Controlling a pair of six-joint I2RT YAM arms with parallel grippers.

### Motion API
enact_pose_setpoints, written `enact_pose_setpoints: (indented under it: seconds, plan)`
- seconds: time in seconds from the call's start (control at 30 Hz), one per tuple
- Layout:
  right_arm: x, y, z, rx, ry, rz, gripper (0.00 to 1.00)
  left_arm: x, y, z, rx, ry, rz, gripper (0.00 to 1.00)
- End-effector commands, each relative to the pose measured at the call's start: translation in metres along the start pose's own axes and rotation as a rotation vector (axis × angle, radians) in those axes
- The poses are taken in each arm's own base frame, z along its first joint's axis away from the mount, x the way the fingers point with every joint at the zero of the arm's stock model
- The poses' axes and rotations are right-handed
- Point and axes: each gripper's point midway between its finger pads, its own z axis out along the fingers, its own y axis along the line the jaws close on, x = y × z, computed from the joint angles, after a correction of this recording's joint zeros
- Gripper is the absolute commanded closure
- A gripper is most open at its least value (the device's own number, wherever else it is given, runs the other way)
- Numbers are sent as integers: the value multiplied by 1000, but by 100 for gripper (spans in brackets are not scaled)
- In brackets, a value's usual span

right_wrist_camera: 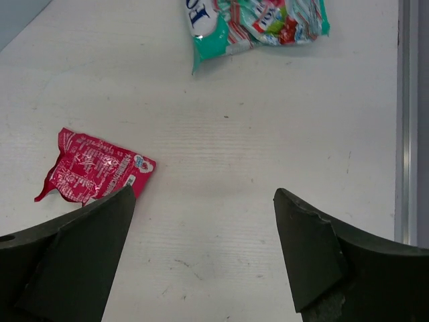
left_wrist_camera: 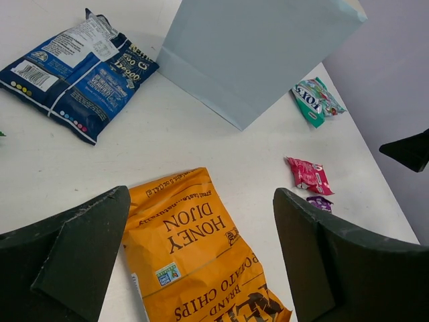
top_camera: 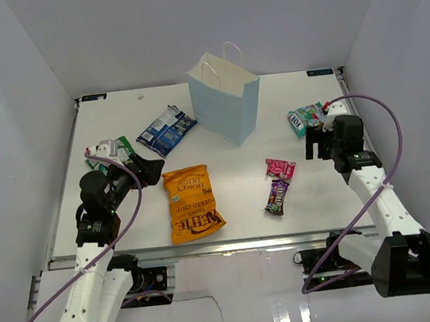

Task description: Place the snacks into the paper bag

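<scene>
Left gripper (left_wrist_camera: pixel 201 198): fingers spread wide, empty, at large orange chip bag (left_wrist_camera: pixel 194 261)
Right gripper (right_wrist_camera: pixel 204 194): fingers spread wide, empty, beside small pink packet (right_wrist_camera: pixel 90 168)

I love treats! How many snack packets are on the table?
6: orange chip bag near middle, blue chip bag left of paper bag, green packet far left, teal-green packet far right, pink packet, purple candy pack mid-right. Bag's inside is hidden.

Green packet (top_camera: pixel 122 146) half hidden by left arm (top_camera: pixel 100 198). Left wrist view: bag (left_wrist_camera: pixel 261 54) top cut off, candy pack (left_wrist_camera: pixel 320 200) mostly behind finger (left_wrist_camera: pixel 335 268).
</scene>
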Motion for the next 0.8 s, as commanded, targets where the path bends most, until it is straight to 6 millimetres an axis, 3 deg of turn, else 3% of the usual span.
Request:
enact_pose_setpoints:
  seconds: [0.0,0.1,0.3,0.53,0.67,0.77]
  plan:
    - [-50,1,-2,-43,-106,-175,10,-21,-14,-4,47,-55,37,2]
    - [-54,19,0,-185,-101,-448,10,-21,-15,-4,51,-55,37,2]
    - [-30,11,24,-193,86,-691,10,-21,-15,-4,53,-56,39,2]
    - [-30,19,76,-268,147,-687,9,-21,-14,-3,50,-54,39,2]
    - [-46,15,113,-234,157,-668,8,-20,-14,-2,54,-48,39,2]
    - [-42,22,130,-269,167,-647,8,-19,-14,-2,57,-43,38,2]
